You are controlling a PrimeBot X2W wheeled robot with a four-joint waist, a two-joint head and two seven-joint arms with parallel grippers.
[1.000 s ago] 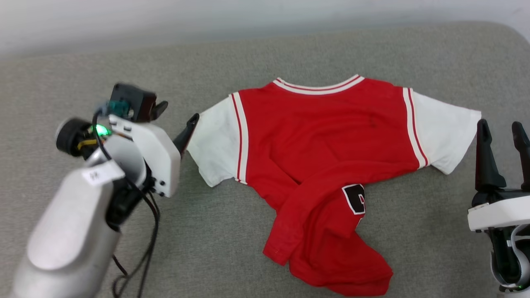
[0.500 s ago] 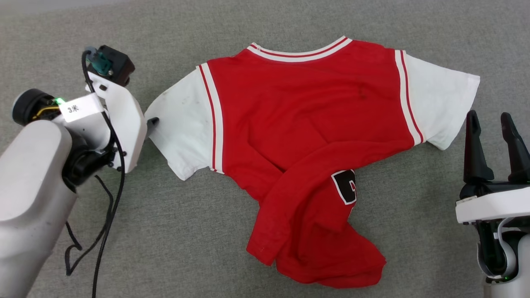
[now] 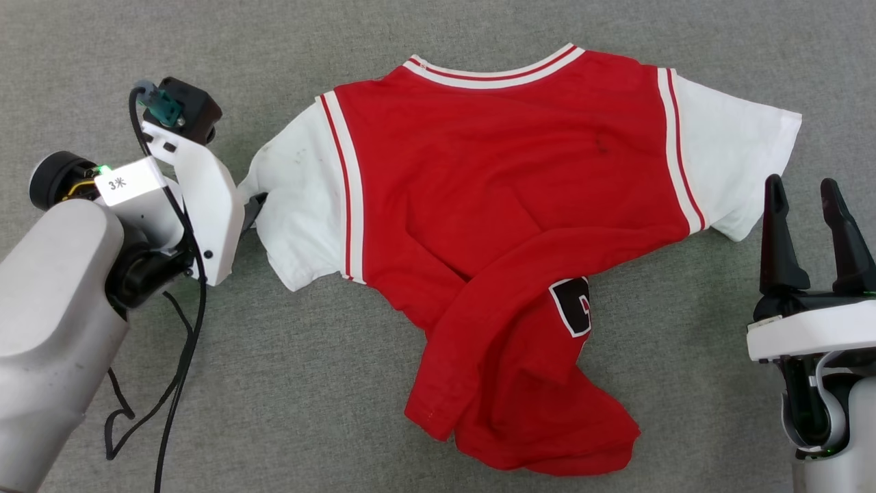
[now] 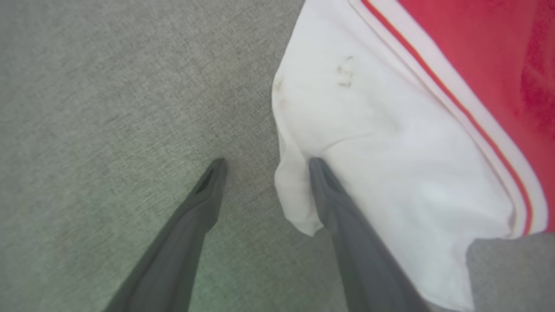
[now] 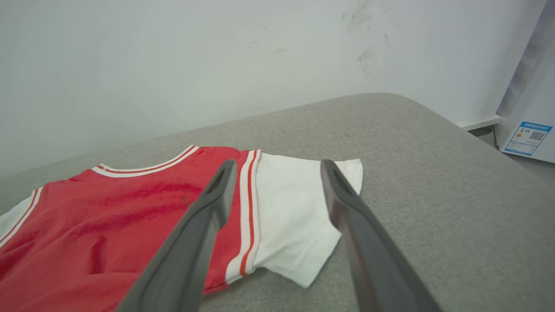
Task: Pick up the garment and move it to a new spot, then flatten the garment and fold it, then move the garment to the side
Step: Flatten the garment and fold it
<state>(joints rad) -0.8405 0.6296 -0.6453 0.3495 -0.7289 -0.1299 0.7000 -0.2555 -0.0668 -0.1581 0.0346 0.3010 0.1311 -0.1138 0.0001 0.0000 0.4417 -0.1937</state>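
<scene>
You see the garment (image 3: pixel 506 171) spread on the grey surface (image 3: pixel 342 383), its lower part bunched and folded over. Your left tool (image 4: pixel 264 164) stands wide, straddling the edge of the left sleeve (image 4: pixel 390 173). Your right tool (image 3: pixel 801 185) stands wide and empty, near the right sleeve (image 3: pixel 739 164).

garment (image 3: pixel 506 171) print (image 3: pixel 573 308) half hidden by fold, left pincer (image 3: pixel 253 205) mostly hidden

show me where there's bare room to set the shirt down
Widest bare cushion lies between the left arm's cable and the crumpled bottom of the shirt. A smaller patch sits between that bottom and the right gripper. Crowded at the white sleeve beside the left gripper.
</scene>
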